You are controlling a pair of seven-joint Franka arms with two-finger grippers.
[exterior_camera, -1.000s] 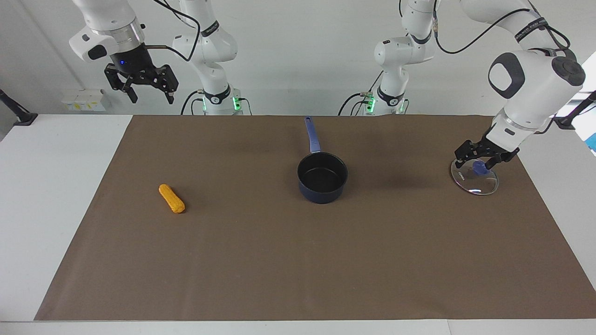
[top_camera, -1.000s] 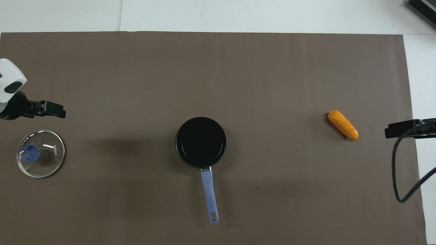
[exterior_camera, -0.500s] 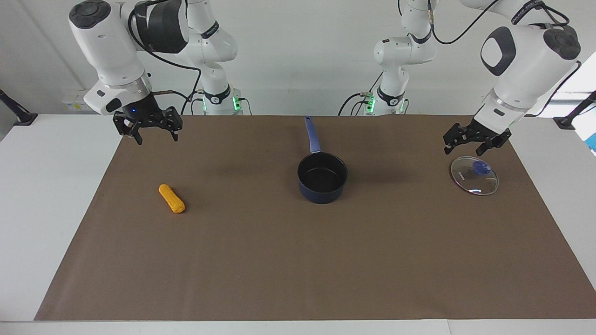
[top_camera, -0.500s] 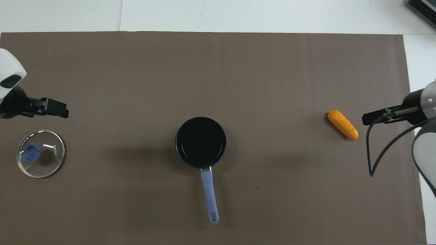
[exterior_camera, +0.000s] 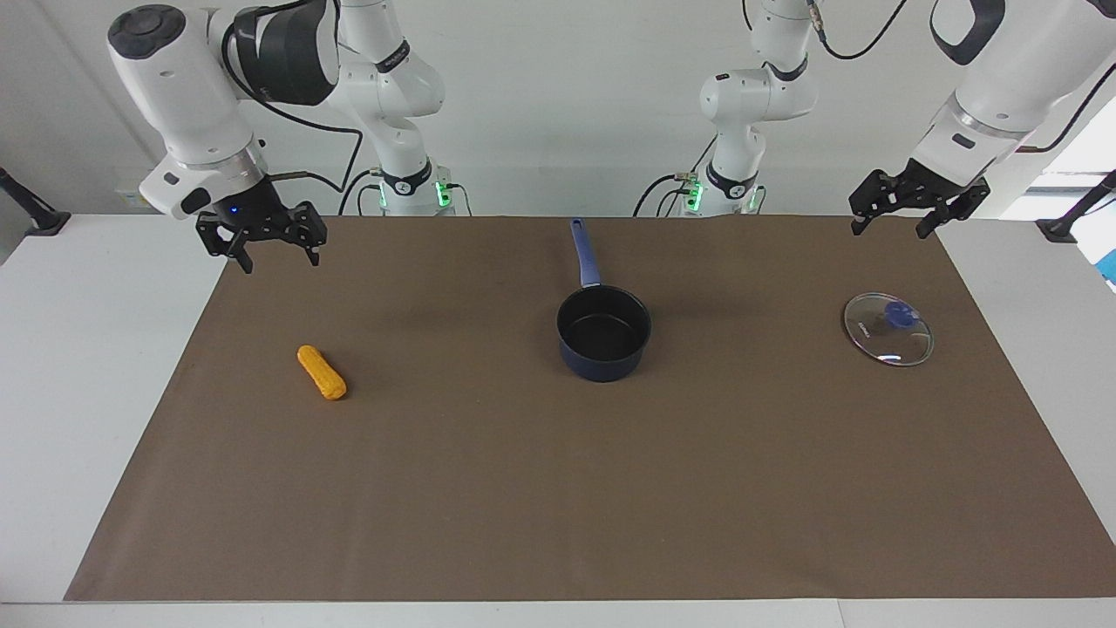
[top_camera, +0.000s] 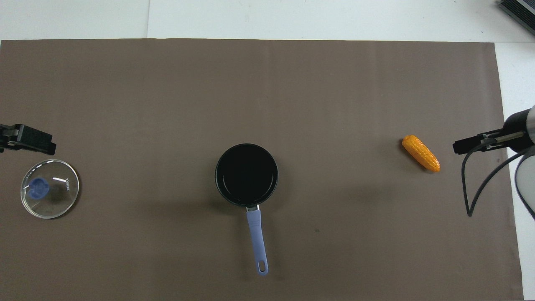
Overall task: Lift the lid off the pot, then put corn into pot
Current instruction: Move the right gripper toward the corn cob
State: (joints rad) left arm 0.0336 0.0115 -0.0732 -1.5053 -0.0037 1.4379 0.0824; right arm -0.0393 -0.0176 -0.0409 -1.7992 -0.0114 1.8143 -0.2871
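A: Starting with ourselves: our left gripper (exterior_camera: 907, 214) has climbed away from the lid and now hangs high over the mat's (exterior_camera: 558, 488) edge at the left arm's end, jaws spread and holding nothing. A second ago it was lower down.

B: And our right gripper (exterior_camera: 261, 249)? It has come down from its high perch and hangs over the mat's edge at our right arm's end, jaws spread as well, nothing in them.

A: Moving out from us, the pot (exterior_camera: 603, 334) sits mid-table, uncovered, its black inside bare, handle pointing back toward us.

B: The lid (exterior_camera: 888, 329) lies flat on the mat toward the left arm's end, well apart from the pot, knob up. It has not shifted since we let go.

A: So we judge the first half done.

B: Agreed. Farthest out lies the corn (exterior_camera: 321, 372), on the mat toward the right arm's end, untouched and well apart from the pot. We read the right gripper's descent as the start of the reach for it.
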